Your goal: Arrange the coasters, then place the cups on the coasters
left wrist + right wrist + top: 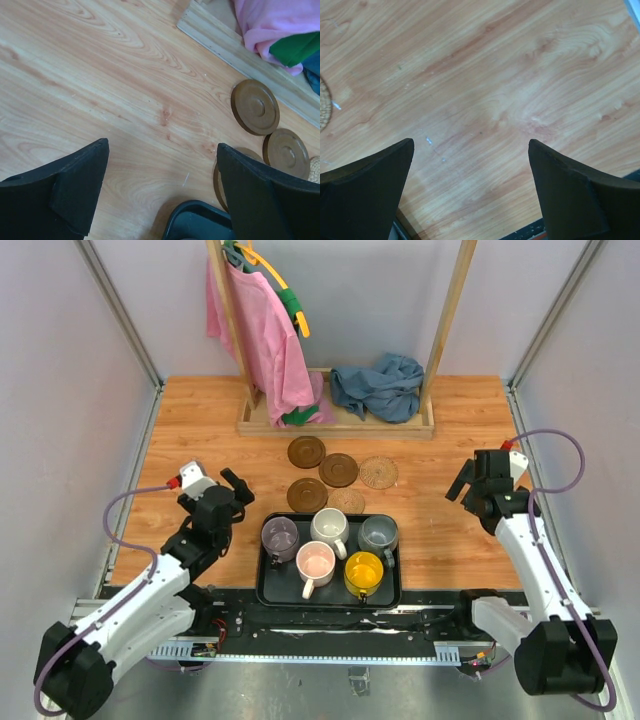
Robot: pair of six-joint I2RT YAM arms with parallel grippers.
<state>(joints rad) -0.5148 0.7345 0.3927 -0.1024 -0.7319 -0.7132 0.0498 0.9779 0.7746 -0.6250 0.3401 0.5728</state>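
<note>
We saw the left hand (240, 488) poised over the surface (200, 420), just left of the black tray (285, 592). Its jaws stood wide apart, with bare wood and a corner of the tray showing between them in the left wrist view. It held nothing, and we saw it touching nothing. The right hand (462, 488) hung over the right part of the surface, well apart from the tray. It was spread equally wide, empty, and had only wood grain between its fingers (375, 190).

The five coasters lay flat on the surface between the tray and the wooden rack base (335, 425) at the far side. In the far row, from left to right, were a dark brown coaster (306, 451), a second dark brown coaster (338, 469) just beside it, and a tan woven coaster (379, 472). Nearer, a third dark brown coaster (307, 494) lay just beyond the tray's far left corner. The second woven coaster (347, 502) lay beside it, close against the tray's far edge.

All five cups stood in the tray, none on a coaster. The purple-grey cup (280, 536), white cup (329, 527) and grey-blue cup (378, 533) formed the far row. The pink cup (316, 563) and yellow cup (364, 573) stood in the near row.
</note>
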